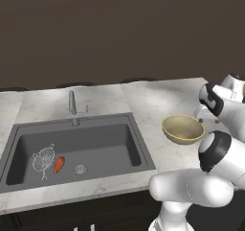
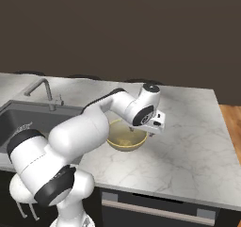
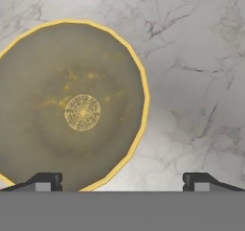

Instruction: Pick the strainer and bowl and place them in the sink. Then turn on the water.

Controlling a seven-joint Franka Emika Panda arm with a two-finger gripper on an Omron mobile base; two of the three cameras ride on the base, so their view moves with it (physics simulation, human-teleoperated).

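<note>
Hidden: white arm covered part of the round yellow-tan bowl (image 2: 123,140).
Sink (image 1: 28,144): held silver wire-mesh strainer (image 1: 43,159) (left base view).
Gripper (image 3: 122,182): 2 fingers apart, empty.

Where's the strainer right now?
The strainer lies in the left part of the sink in the left base view, beside a small orange-red object and left of the drain.

Bowl (image 3: 72,105) cut off at the hand view's left and bottom edges. In the right base view, far rim partly hidden behind the arm. Small orange thing (image 1: 58,164) in the sink (image 1: 119,148), possibly food; too small to tell.
</note>
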